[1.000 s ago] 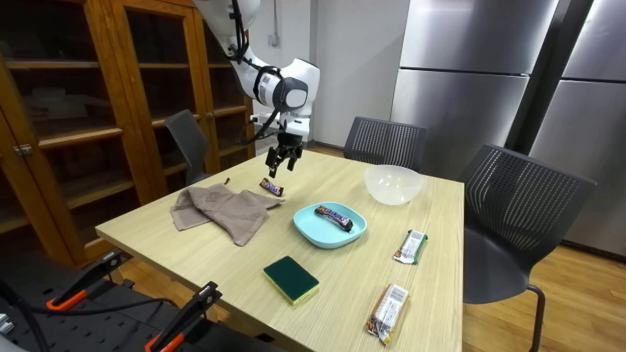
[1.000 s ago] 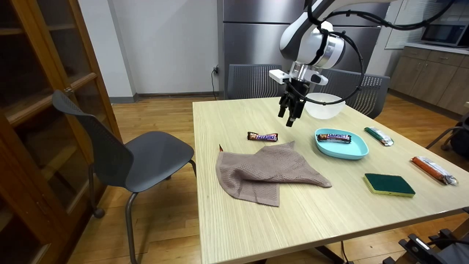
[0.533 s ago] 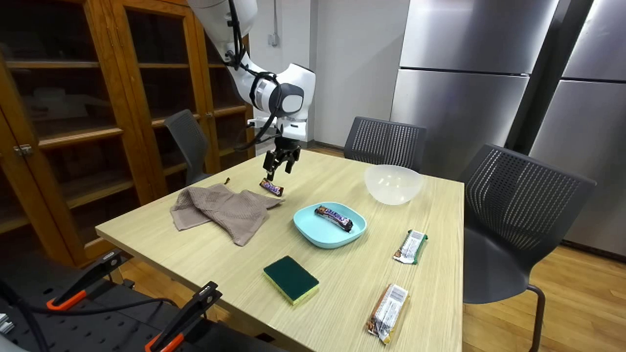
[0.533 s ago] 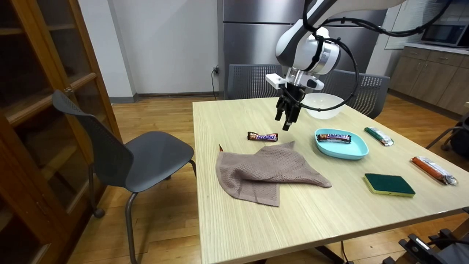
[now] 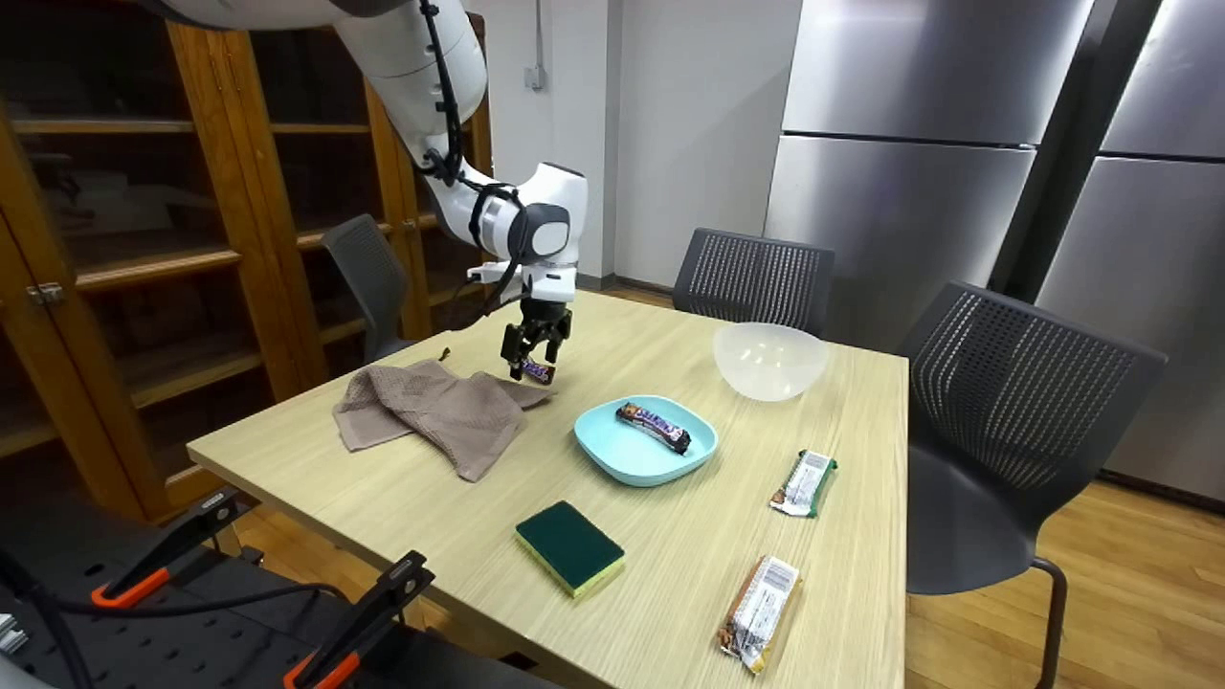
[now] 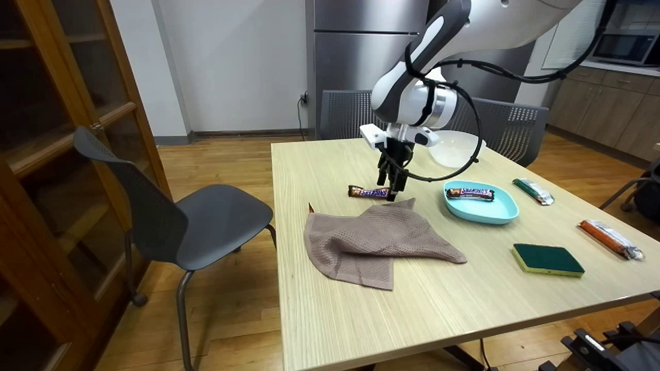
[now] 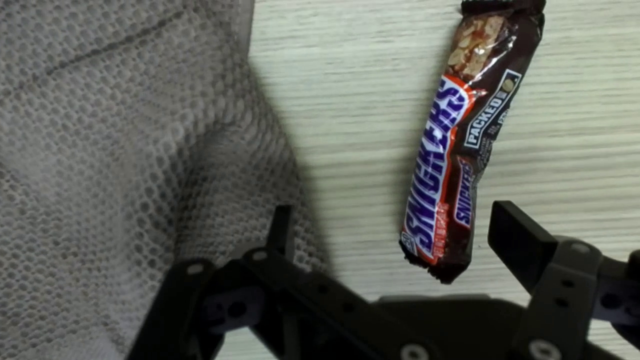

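On the pale wood surface [image 5: 670,545]: one candy bar [image 7: 450,145], brown Snickers wrapper, lying flat, label upward, just beside a rumpled grey-brown cloth [image 6: 381,237]. Low over it: one black tool [image 7: 393,225], fingers spread wide, holding nothing; in the wrist view the near end of the wrapper shows between them, a gap on either side. Both exterior views: fingers hide part of the wrapper; contact cannot be told. Same surface: one light-blue dish [image 6: 482,211], containing a second candy bar [image 6: 470,194]; one translucent white bowl [image 5: 770,362], upright; one green-and-yellow sponge [image 5: 570,545]; one green-wrapped bar [image 5: 807,483], near the dish; one orange-wrapped bar [image 6: 611,238], farther off. Round about: grey chairs [image 6: 211,221]; one wooden cabinet [image 5: 239,191], glass doors; two steel refrigerators [image 5: 909,220].
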`<state>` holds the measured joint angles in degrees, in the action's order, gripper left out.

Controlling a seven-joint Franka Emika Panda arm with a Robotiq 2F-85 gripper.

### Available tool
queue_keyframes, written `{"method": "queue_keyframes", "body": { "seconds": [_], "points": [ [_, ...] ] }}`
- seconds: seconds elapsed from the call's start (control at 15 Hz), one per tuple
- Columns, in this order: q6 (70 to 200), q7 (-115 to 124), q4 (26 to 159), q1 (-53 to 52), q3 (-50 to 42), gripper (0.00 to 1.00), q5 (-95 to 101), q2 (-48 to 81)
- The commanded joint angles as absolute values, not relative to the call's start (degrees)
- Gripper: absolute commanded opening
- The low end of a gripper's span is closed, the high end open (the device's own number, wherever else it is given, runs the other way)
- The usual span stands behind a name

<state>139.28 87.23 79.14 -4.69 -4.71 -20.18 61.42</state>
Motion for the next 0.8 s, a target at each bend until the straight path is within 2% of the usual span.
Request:
{"method": "queue_keyframes", "body": {
  "seconds": [0.0,0.4,0.47,0.53,0.73],
  "points": [
    [137.75,91.15,74.02,-5.13,-5.40,1.00,-17.95,64.28],
    [135.93,92.92,70.63,-4.52,-5.64,1.00,-17.48,66.05],
    [135.89,92.98,70.22,-4.48,-5.68,0.91,-17.41,66.34],
    [135.80,93.01,69.81,-4.47,-5.77,0.74,-17.29,66.63],
    [135.27,93.24,68.96,-4.46,-6.01,0.49,-16.88,67.27]
  ]
}}
